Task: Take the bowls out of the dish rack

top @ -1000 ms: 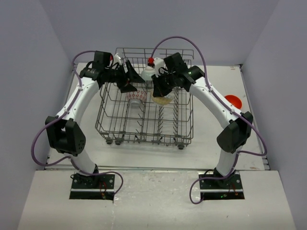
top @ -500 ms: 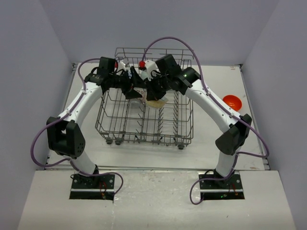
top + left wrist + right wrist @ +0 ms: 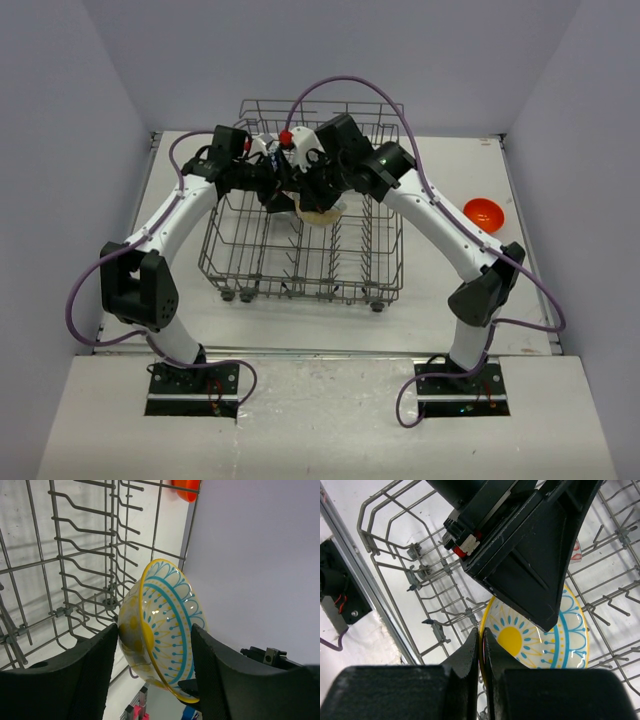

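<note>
Yellow-and-blue bowl [image 3: 165, 615] held over the dish rack [image 3: 290, 262]
The right hand [image 3: 481, 632] is closed on the bowl's rim, holding it tilted on edge above the rack's far half. The left hand [image 3: 155, 635] straddles the bowl, but I cannot tell whether it grips. An orange bowl [image 3: 484, 212] sits on the desk [image 3: 440, 290].

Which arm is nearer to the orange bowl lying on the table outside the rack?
Right. The right arm passes close beside the orange bowl, on its rack side; the left arm is beyond the dish rack, on the opposite side.
</note>
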Available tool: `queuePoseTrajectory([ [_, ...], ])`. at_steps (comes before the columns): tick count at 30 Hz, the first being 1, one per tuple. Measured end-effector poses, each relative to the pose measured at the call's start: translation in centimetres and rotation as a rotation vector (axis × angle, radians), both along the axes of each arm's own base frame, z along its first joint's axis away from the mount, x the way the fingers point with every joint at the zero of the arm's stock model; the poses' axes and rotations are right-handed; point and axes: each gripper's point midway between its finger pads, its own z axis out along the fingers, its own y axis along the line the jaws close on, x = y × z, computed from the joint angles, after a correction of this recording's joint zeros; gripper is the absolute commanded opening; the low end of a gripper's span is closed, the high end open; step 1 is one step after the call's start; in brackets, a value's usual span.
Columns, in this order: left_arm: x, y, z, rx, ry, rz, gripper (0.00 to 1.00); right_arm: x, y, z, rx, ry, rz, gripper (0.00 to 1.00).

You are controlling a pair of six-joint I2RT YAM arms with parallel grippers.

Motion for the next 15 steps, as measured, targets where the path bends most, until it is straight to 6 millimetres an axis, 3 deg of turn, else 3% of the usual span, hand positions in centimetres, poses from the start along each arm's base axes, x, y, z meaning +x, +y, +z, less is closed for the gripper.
queuePoseTrajectory([
  [9, -1.3, 0.2, -0.5, 0.024, 0.051, -0.025, 0.53, -1.8, 0.2, -0.2, -0.056, -0.059, 0.039, 0.0],
  [15, -2.2, 0.6, -1.2, 0.05, 0.082, -0.045, 0.48, -3.9, 0.2, -2.0, -0.154, -0.114, 0.083, 0.0],
])
